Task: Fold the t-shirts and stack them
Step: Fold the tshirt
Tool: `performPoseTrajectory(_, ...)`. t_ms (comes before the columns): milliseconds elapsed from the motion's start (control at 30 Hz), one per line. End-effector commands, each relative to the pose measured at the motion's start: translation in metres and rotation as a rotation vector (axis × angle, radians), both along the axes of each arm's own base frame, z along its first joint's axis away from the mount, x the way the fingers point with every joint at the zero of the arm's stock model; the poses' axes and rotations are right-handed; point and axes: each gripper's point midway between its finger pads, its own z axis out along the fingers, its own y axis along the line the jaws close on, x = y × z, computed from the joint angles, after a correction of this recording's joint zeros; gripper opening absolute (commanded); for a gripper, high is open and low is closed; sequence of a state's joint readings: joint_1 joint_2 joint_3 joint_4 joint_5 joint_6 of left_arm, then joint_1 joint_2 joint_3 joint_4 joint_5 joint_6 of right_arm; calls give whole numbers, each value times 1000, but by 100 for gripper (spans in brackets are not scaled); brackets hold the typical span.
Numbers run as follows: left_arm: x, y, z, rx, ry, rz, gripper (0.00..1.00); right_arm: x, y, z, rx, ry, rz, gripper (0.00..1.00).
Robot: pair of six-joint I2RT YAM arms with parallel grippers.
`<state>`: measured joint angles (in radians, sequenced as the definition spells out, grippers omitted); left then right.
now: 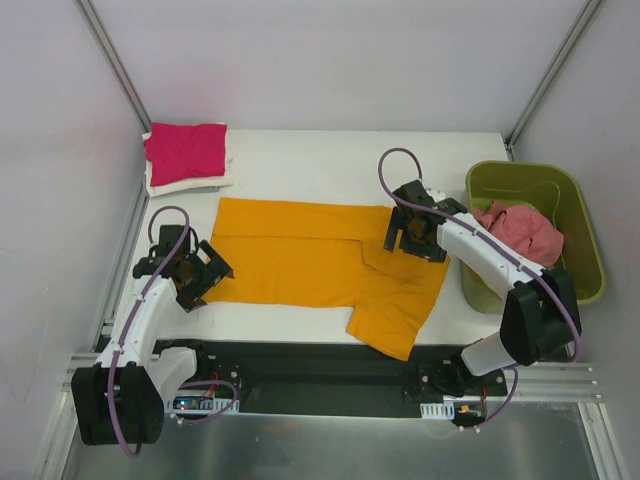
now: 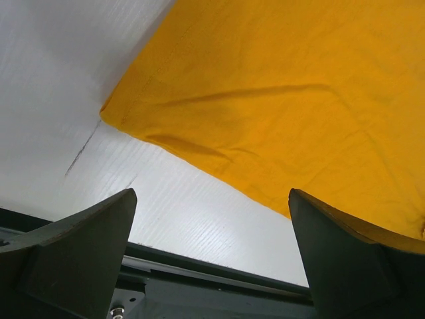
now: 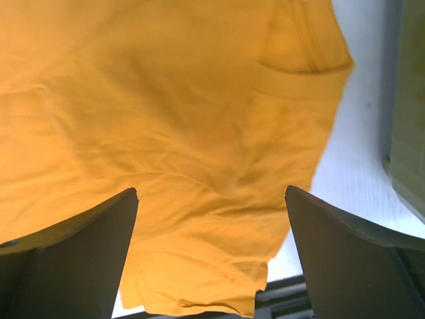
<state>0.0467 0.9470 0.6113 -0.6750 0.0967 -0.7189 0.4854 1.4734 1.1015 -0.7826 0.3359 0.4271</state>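
An orange t-shirt [image 1: 310, 260] lies spread on the white table, with one part folded over near the front right. It fills about half of the left wrist view [image 2: 299, 100] and most of the right wrist view [image 3: 166, 133]. My left gripper [image 1: 197, 275] is open and empty, at the shirt's left edge near the front corner. My right gripper [image 1: 415, 235] is open and empty, above the shirt's right part. A folded magenta shirt [image 1: 187, 152] lies on a folded white shirt [image 1: 190, 182] at the back left. A pink shirt [image 1: 520, 230] lies crumpled in the green bin [image 1: 580, 215].
The green bin stands on the table's right end, beside my right arm. The table's black front rail [image 2: 219, 272] shows just below the left gripper. Grey walls and metal posts enclose the table.
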Motion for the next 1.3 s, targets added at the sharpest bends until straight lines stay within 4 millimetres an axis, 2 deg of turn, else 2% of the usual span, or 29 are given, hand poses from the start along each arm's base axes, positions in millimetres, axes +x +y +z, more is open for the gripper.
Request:
performPoseTrajectory(0, 24, -6, 20, -39, -44, -4, 99, 35, 34, 11, 83, -49, 148, 98)
performPoseTrajectory(100, 46, -15, 26, -94, -81, -27, 99, 48, 45, -4, 114, -5, 153, 98)
performPoseTrajectory(267, 79, -23, 28, -125, -95, -60, 99, 54, 28, -30, 95, 70, 65, 98)
performPoseTrajectory(400, 100, -21, 10, -118, -34, -69, 99, 56, 24, -50, 94, 115, 73, 98)
performPoseTrajectory(500, 112, -18, -3, -105, 7, -74, 99, 65, 27, -63, 123, 131, 85, 98)
performPoseTrajectory(667, 123, -11, -23, -74, 72, -65, 100, 89, 28, -79, 147, 163, 65, 97)
performPoseTrajectory(767, 131, -6, -31, -49, 91, -56, 99, 102, 26, -81, 159, 160, 68, 97)
performPoseTrajectory(800, 136, -4, -32, -40, 93, -52, 99, 113, 28, -79, 162, 144, 68, 97)
performPoseTrajectory(900, 144, -5, -30, -46, 89, -52, 99, 127, 27, -73, 170, 127, 76, 97)
performPoseTrajectory(1000, 147, -7, -18, -61, 56, -54, 99, 131, 28, -60, 175, 99, 103, 97)
performPoseTrajectory(1033, 146, -7, -15, -61, 49, -53, 99, 131, 29, -50, 190, 79, 115, 97)
performPoseTrajectory(1100, 140, -9, -3, -65, 20, -60, 99, 130, 31, -37, 195, 45, 147, 97)
performPoseTrajectory(1133, 135, -9, 1, -65, 14, -60, 99, 127, 32, -21, 205, 9, 166, 98)
performPoseTrajectory(1267, 99, -3, 17, -26, -27, -22, 99, 108, 40, 16, 217, -84, 252, 98)
